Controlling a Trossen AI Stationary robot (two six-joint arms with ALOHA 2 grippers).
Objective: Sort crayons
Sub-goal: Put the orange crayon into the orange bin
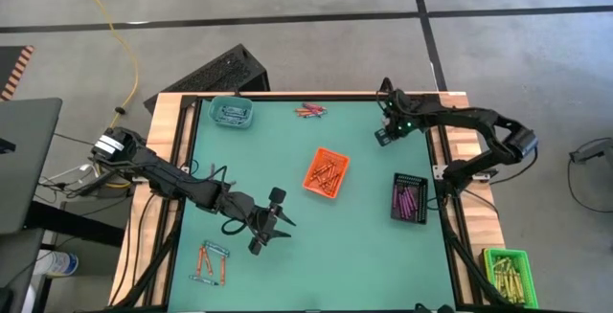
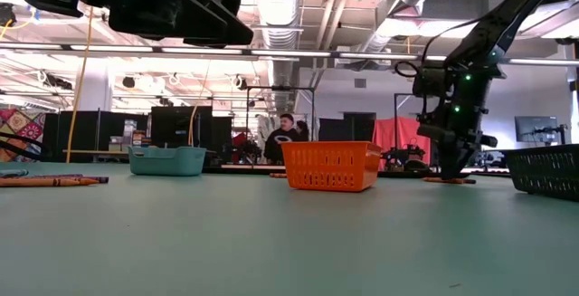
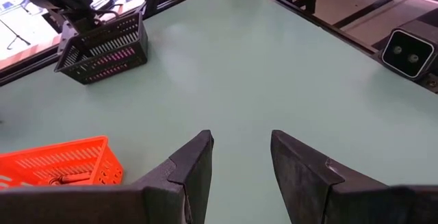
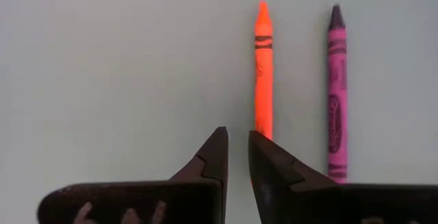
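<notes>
My right gripper point(image 1: 385, 135) point(image 2: 452, 169) points down at the table's far right corner, its fingers a narrow gap apart point(image 4: 237, 145). An orange crayon point(image 4: 263, 73) and a purple crayon point(image 4: 336, 94) lie flat side by side on the table there. The orange one's near end runs under one fingertip. More crayons lie at the far edge point(image 1: 309, 111) and the near left point(image 1: 209, 263). My left gripper point(image 1: 278, 219) point(image 3: 241, 148) hovers open above the table's middle left, holding nothing. My right gripper stands over the orange crayon's near end point(image 4: 263, 125), coming from above. One finger point(image 4: 270, 162) hides that end, and only bare table shows in the gap. I cannot tell whether the finger touches the crayon.
A teal tray point(image 1: 231, 113) stands at the far left. An orange tray point(image 1: 327, 172) holding orange crayons stands in the middle. A black tray point(image 1: 410, 198) with purple crayons stands at the right. A green tray point(image 1: 508, 270) of yellow sticks sits off the table's near right corner.
</notes>
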